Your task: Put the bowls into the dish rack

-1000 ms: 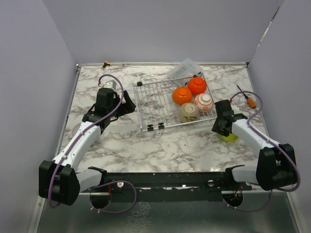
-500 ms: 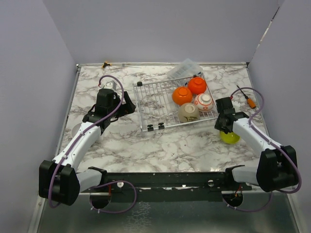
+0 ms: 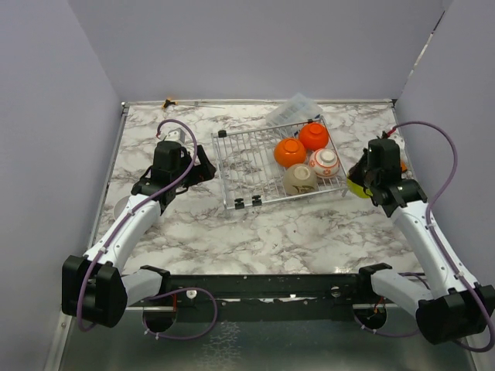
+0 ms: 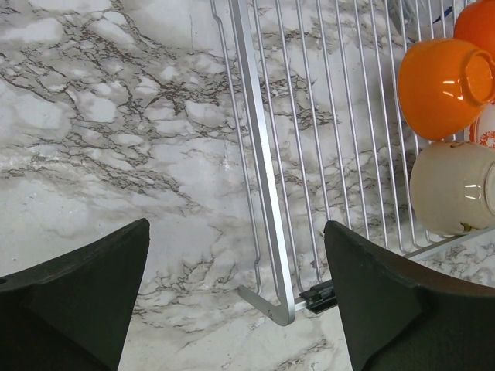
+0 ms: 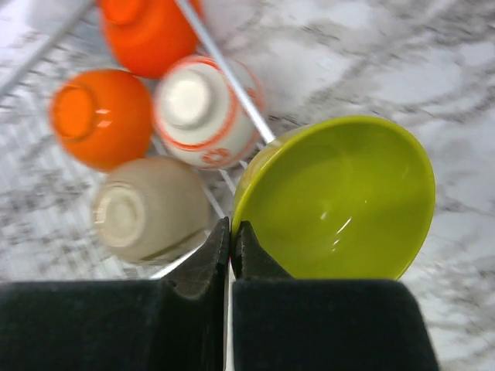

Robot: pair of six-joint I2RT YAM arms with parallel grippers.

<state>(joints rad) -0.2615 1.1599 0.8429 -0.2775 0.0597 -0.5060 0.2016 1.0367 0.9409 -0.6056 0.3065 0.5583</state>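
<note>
- The right gripper (image 5: 230, 249) is closed to a thin slit, and its fingertips pinch the rim of the lime-yellow bowl (image 5: 340, 201). A grip on the rim suits this tool, since the thin wall fits between the jaws where the full width of the bowl likely would not.
- The lime-yellow bowl hangs tilted from this grip, with its hollow turned toward the wrist camera. In the top view it sits just beside the right edge of the dish rack (image 3: 255, 166) and appears to be off the table (image 3: 232, 232).
- Four bowls are already loaded at the right end of the rack, all bottom-up: an orange bowl (image 3: 290, 152), a second orange bowl (image 3: 314, 136), a white bowl with red pattern (image 3: 324, 163) and a beige bowl (image 3: 299, 179). Inverted placement probably lets water drain through the wires.
- The loaded bowls stand close together. The wires on the left part of the rack carry nothing, so room remains there.
- The left gripper (image 4: 232, 301) has its jaws spread wide and holds nothing. It hovers over the table at the near left corner of the rack, well apart from the loaded bowls.
- Current step, as judged: carrying the lime-yellow bowl to the rack. To match the others, it must be turned rim-down before release.
</note>
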